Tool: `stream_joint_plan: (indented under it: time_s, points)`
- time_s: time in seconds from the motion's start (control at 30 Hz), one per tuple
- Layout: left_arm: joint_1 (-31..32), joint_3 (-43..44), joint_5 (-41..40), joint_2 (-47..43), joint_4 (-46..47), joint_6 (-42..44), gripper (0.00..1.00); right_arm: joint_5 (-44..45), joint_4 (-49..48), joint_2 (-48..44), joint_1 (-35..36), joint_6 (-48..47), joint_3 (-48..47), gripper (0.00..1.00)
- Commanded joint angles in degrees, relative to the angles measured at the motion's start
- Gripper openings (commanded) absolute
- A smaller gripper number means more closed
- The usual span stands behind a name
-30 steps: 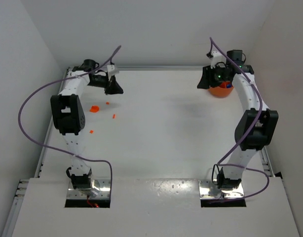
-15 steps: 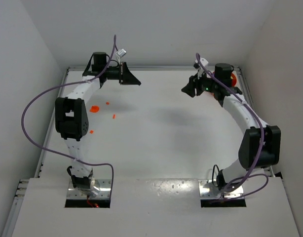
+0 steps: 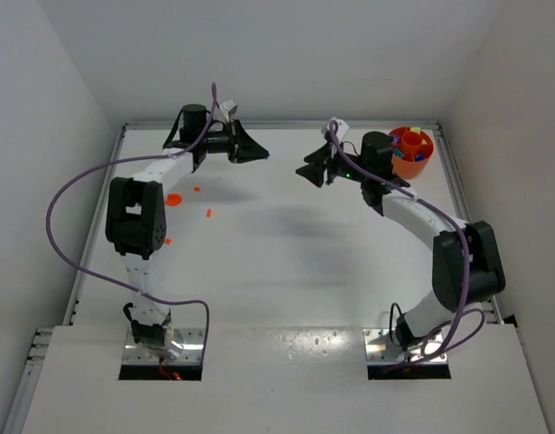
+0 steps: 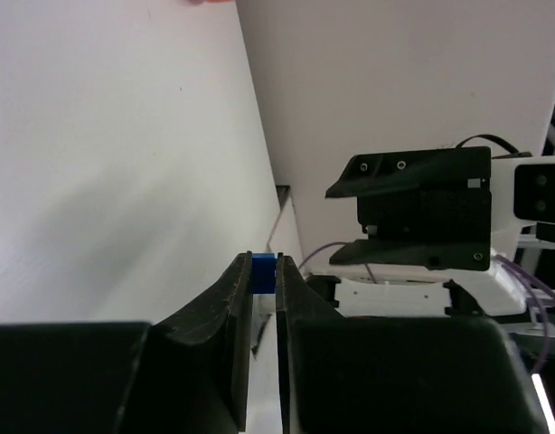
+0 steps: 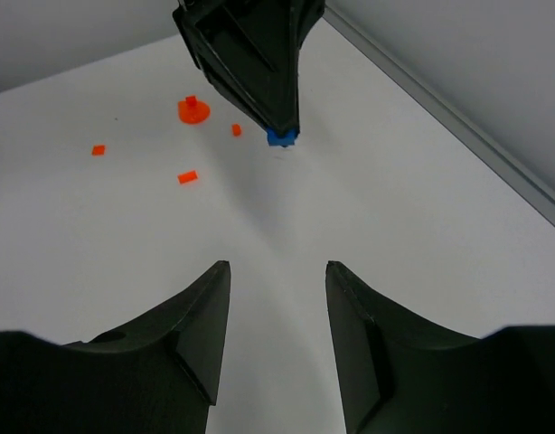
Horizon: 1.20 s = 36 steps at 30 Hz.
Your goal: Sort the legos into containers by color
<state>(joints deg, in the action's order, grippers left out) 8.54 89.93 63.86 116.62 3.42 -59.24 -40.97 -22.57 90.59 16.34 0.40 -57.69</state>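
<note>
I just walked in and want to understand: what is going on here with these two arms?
The left gripper is shut on a small blue lego, held above the far part of the table and pointed at the right gripper. The right gripper is open and empty, facing it. Several orange legos lie loose on the table at the left; the orange bowl stands in the far right corner.
</note>
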Motion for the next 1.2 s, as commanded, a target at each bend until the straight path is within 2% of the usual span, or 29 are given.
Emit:
stream_joint_plan:
  time_s: [0.0,0.13,0.23,0.3,0.63,1.17]
  points:
    - [0.08,1.21,-3.47,-5.26,5.89,4.22,0.00,-3.15,-7.75,3.71,2.29,3.72,-5.31,0.47]
    - [0.61,-0.09,-1.28,-5.34,9.32,4.22,0.00,-4.55,-7.75,6.09,3.96,2.24,-8.04,0.47]
    - [1.65,-8.35,-4.26,-10.61,21.42,2.12,0.00,-5.35,-7.75,6.09,4.66,-1.18,-8.05,0.47]
    - [1.66,-9.07,-4.27,-12.11,22.86,2.72,0.00,-5.87,-7.75,6.09,5.19,-1.72,-8.66,0.47]
    - [3.42,-1.17,-0.49,-10.18,9.53,11.51,0.00,-2.37,-7.23,7.68,8.09,-5.06,-10.95,0.47]
    - [3.42,-0.11,3.03,-8.95,4.23,14.07,0.00,3.44,-7.75,7.68,8.10,-3.74,-12.01,0.51]
